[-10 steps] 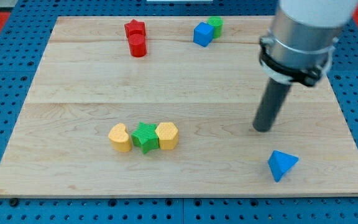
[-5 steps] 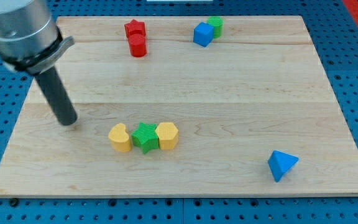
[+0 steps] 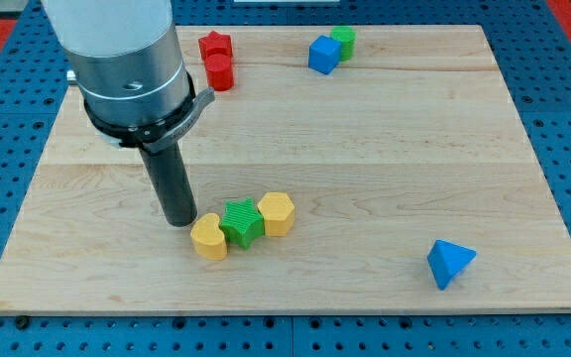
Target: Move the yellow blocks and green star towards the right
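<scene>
So the tip is down on the table, touching or just about touching the upper-left edge of the yellow heart. There's no pincer on this rig, just the bare rod, so nothing is open, closed or holding anything.

The key thing: the whole trio lies to the tip's right. Heart nearest, then the green star touching it, then the yellow hexagon touching the star. The row's long axis runs left to right but tilts, with the far end nearer the view's top. A rightward push probably needs to line up with that tilt, or the row could fan apart.

Hard to see: the arm's big grey body hides part of the table behind it, and it's unclear whether the tip actually touches the heart.
</scene>
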Robot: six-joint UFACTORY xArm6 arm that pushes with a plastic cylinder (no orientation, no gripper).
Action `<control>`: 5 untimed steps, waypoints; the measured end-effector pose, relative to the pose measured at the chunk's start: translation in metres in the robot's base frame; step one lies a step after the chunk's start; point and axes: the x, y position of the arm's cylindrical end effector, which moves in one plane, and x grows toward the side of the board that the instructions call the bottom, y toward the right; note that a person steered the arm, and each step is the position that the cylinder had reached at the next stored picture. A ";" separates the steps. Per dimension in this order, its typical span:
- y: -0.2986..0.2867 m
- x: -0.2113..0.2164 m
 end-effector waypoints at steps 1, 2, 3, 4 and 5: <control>-0.033 0.021; -0.042 0.057; -0.003 0.067; 0.019 0.050; 0.019 0.039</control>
